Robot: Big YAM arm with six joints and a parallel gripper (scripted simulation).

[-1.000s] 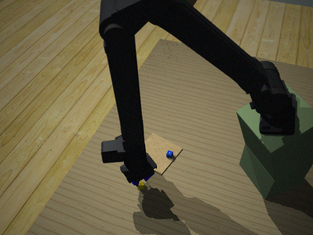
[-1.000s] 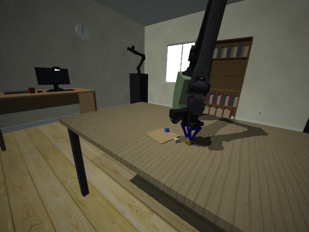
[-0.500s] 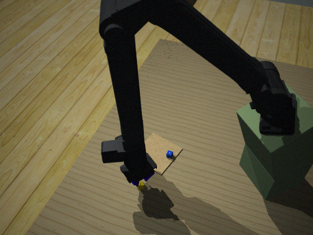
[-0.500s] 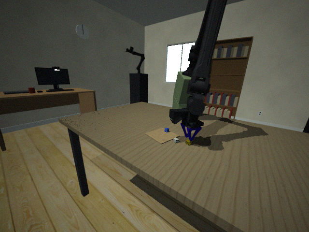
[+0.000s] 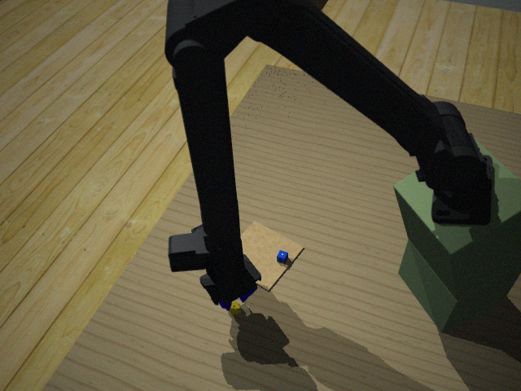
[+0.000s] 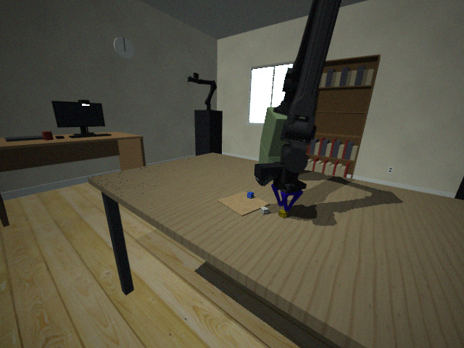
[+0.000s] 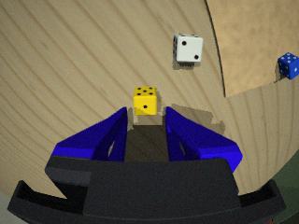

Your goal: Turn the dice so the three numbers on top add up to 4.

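A tan mat [image 5: 269,252] lies flat on the wooden table. A blue die [image 5: 282,256] sits on it near its right edge and also shows in the wrist view [image 7: 288,65]. A white die [image 7: 189,49] [image 6: 264,210] lies on the bare table just off the mat's edge; the arm hides it in the top view. A yellow die [image 7: 145,101] [image 5: 234,309] rests on the table off the mat's near corner. My gripper [image 7: 146,113] points straight down over it. Its blue fingers stand partly open, with the yellow die at their tips and a small gap on each side.
The green block [image 5: 462,235] that carries the arm's base stands on the table at the right. The table's left edge [image 5: 138,235] runs close to the mat. The arm casts a dark shadow [image 5: 269,349] on the table in front of the gripper.
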